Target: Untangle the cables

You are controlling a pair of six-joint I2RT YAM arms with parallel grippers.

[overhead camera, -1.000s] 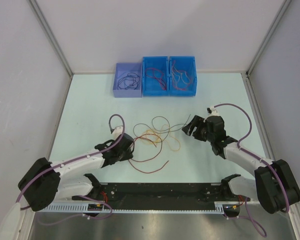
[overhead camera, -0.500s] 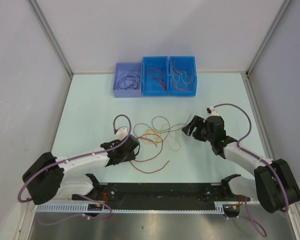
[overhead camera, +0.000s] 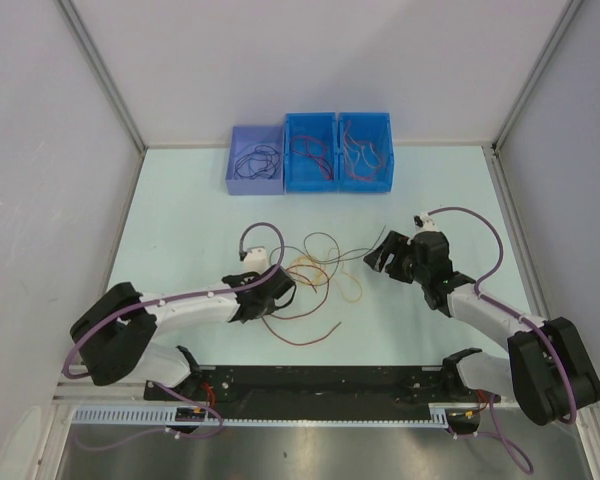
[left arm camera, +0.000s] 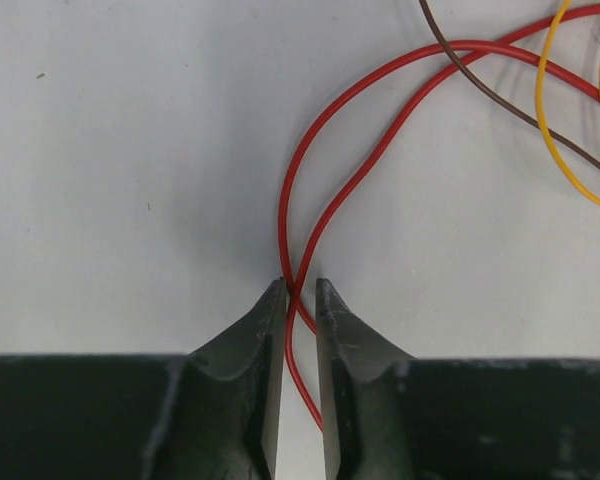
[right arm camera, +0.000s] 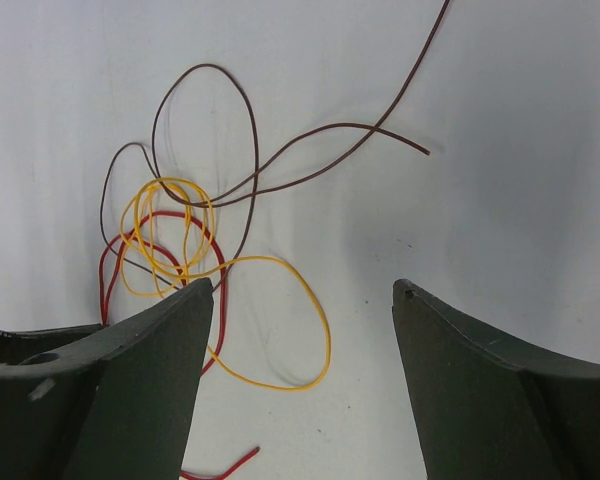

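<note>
- Top external view: the cables [overhead camera: 310,272] lie in a loose tangle near the middle of the table [overhead camera: 180,220], between the two arms.
- A red cable [left arm camera: 281,205], a yellow cable [right arm camera: 280,259] and a brown cable [right arm camera: 330,126] overlap in that tangle, and the brown one trails out toward the right arm.
- The left gripper [left arm camera: 300,290] is down at the tangle's left edge. Its fingers [left arm camera: 250,340] stand only narrowly apart, and two crossing strands of the red cable run through the gap at the tips without being pinched.
- The right gripper [right arm camera: 305,300] sits to the right of the tangle, fingers spread wide with nothing between them. The nearest brown end lies just ahead of it.
- At the far edge of the table, well apart from the tangle, a purple bin [overhead camera: 232,180] holds dark cables.
- Beside it, two blue bins [overhead camera: 337,150] hold reddish ones.
</note>
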